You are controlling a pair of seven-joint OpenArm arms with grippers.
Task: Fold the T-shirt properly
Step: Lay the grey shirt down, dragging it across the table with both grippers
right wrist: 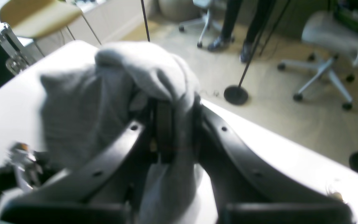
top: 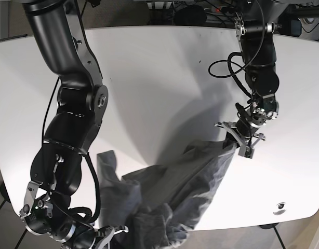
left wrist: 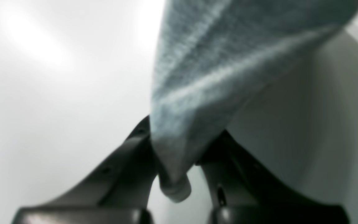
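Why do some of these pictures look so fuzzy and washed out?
Left wrist view: the T-shirt is blurred close-up, with glare on the white table. Right wrist view: soft focus, table overexposed. Base view: sharp, with the shirt's shadow on the table.

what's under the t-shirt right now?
The T-shirt hangs lifted between the left tool and right tool. Under its raised span: the bare white table and the shirt's shadow. Anything beneath the bunched lower folds is covered.

Your left gripper [left wrist: 174,161] is pinching the T-shirt [top: 170,192], arm reaching down mid-table. Your right gripper [right wrist: 172,137] is clamping cloth too, arm raised high at the near edge.
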